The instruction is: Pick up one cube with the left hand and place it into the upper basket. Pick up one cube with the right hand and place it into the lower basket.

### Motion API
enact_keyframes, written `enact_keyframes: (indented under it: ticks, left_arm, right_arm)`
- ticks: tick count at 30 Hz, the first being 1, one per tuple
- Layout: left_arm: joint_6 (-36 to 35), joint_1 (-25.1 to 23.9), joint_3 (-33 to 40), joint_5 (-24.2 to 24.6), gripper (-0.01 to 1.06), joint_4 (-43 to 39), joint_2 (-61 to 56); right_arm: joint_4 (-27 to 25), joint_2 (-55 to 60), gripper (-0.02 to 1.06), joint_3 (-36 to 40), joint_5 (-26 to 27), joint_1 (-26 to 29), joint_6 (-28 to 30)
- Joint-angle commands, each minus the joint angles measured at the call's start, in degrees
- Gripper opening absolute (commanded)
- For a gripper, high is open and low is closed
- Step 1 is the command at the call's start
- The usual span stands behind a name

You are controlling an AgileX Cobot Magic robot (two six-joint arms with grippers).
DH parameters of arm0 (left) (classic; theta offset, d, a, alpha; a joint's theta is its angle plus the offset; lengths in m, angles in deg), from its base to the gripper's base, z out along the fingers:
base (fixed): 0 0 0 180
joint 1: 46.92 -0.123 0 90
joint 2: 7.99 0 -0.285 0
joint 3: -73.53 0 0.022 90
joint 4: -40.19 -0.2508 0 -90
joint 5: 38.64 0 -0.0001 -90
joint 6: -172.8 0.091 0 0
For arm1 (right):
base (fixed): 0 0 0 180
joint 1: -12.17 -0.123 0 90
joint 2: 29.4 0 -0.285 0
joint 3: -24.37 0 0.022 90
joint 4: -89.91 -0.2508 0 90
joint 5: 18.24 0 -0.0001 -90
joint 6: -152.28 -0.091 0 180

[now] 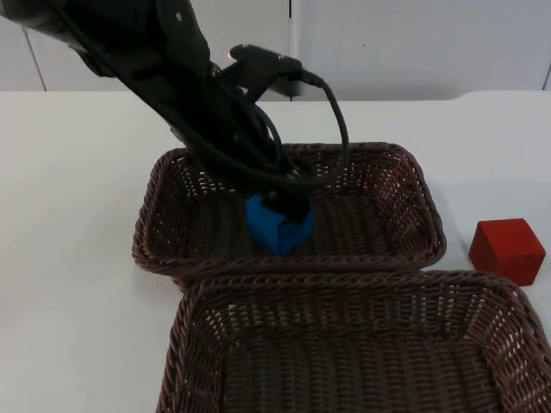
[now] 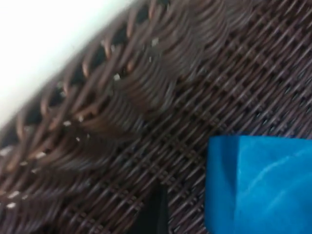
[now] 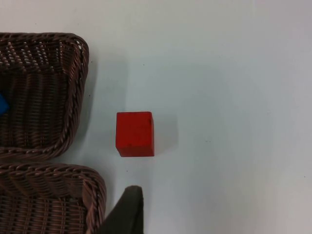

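Top view: left gripper [image 1: 280,206] on blue cube [image 1: 279,227] inside woven wicker upper basket [image 1: 405,168].

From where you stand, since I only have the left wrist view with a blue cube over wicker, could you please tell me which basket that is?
Observer: It is the upper basket; the left gripper is down inside it at the blue cube.
Operator: Thank you. Where is the other cube?
Observer: A red cube sits on the white table, to the right of both baskets and outside them.
Operator: And the right gripper?
Observer: The right gripper is high above the table, with the red cube in its view.
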Motion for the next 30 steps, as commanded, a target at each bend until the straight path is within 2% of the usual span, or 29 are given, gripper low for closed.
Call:
enact_keyframes:
  ticks: [1,24,30]
  left_arm:
    - [-0.4,0.3,-0.3,0.1,0.85,0.5,-1.6]
    - [-3.5,0.3,-0.2,2.1,0.85,0.2,-20.1]
    - [-3.6,0.3,-0.2,4.3,0.85,-1.1,-26.2]
  right_arm:
    - [0.2,-0.1,1.05,-0.3,0.7,0.2,0.5]
    - [0.3,-0.1,1.05,-0.3,0.7,0.2,0.5]
    - [0.3,-0.1,1.05,-0.3,0.7,0.2,0.5]
